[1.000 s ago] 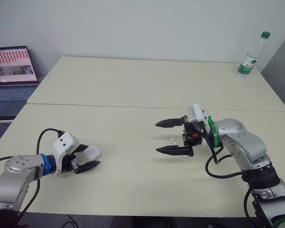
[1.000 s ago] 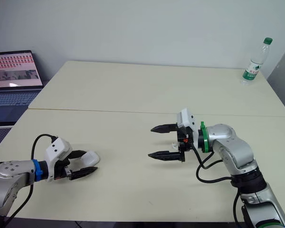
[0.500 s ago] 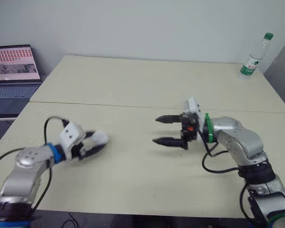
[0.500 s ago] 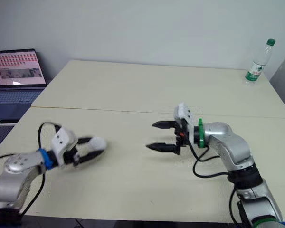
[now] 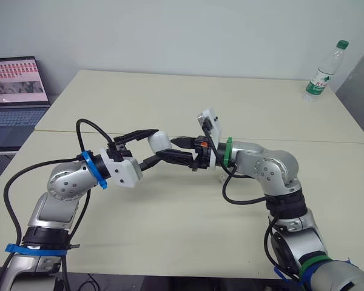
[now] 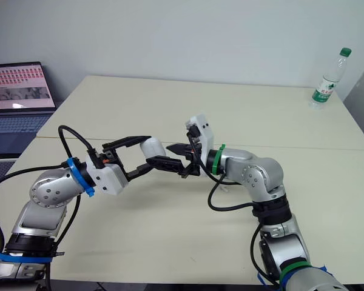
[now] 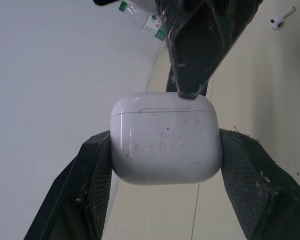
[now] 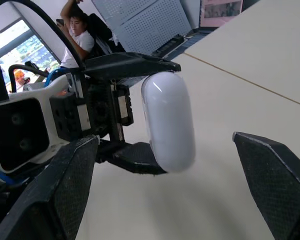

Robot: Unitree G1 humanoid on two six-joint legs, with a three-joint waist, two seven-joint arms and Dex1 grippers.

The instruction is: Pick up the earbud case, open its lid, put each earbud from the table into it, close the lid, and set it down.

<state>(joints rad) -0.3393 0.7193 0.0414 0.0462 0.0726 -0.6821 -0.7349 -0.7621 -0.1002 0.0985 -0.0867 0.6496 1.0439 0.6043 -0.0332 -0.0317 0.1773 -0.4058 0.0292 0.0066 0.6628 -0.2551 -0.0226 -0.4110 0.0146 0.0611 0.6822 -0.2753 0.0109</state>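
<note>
My left gripper (image 5: 158, 145) is shut on the white earbud case (image 5: 158, 142) and holds it in the air over the middle of the table. In the left wrist view the case (image 7: 165, 137) sits between the two pads with its lid seam visible. My right gripper (image 5: 171, 149) stands open just right of the case, and one fingertip (image 7: 190, 85) reaches the case's lid end. The right wrist view shows the case (image 8: 168, 120) ahead, between the spread fingers. Two white earbuds (image 7: 281, 17) lie on the table; one earbud (image 5: 221, 177) lies under my right forearm.
A water bottle (image 5: 323, 71) stands at the far right corner. An open laptop (image 5: 15, 85) sits beyond the table's left edge. A seam (image 5: 291, 138) runs across the table. A seated person (image 8: 80, 35) is in the background.
My left gripper has lifted the case from the table's near left up to the middle. My right gripper has swung left to meet it, away from the earbud.
</note>
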